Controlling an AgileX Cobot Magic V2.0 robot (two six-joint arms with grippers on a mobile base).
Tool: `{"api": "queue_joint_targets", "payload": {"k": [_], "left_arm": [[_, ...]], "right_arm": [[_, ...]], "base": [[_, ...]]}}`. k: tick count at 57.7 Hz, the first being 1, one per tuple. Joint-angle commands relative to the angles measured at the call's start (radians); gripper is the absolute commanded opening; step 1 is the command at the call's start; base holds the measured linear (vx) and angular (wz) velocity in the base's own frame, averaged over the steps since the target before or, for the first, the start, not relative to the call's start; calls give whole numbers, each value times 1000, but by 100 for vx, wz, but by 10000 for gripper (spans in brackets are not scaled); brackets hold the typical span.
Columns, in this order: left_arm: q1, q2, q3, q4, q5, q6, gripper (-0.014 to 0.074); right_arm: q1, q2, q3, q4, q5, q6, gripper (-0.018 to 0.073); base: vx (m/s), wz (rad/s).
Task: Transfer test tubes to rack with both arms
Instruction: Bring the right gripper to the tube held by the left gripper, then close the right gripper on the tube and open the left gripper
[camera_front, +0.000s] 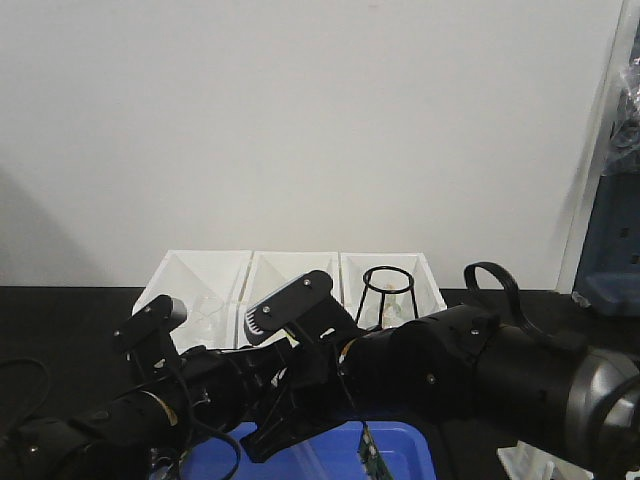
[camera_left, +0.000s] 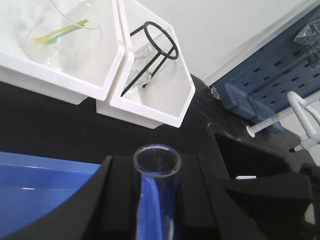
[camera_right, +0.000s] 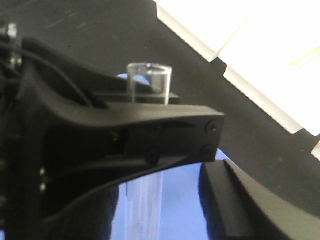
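The left arm (camera_front: 120, 415) and right arm (camera_front: 470, 365) were matte black, built of bulky rounded segments with small screws (camera_front: 430, 378). Black cables (camera_front: 497, 272) looped off them. A housing (camera_front: 292, 300) bore a grey ribbed patch; the right arm's base was grey. A flat finger (camera_right: 175, 132) carried four screws.

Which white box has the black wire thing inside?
The rightmost of the three white bins; only it holds the black wire stand.
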Motion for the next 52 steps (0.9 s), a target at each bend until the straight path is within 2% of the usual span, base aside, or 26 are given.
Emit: {"api": "queue_joint_targets", "payload": {"k": [1,24,34,45,52], "left_arm": [[-5,-44,-36,1,-94,-13,1],[-5,-44,-36,1,-105,-13,5],[-5,-44,-36,1,-132,-13,16],[-5,-44,-36,1,-173,-13,48],[-5,-44,-36,1,-207,-13,123]], "right_arm": [[-6,-42,-33,-4,-77,9,356],[-6,-42,-33,1,-59,29,122],[-6,-42,-33,3,-62,29,-13],[-6,-42,-33,4,-63,29,-12],[-6,-42,-33,4,-67,29,-12]], "base": [[0,0],[0,0],[0,0],[0,0],[0,0]]}}
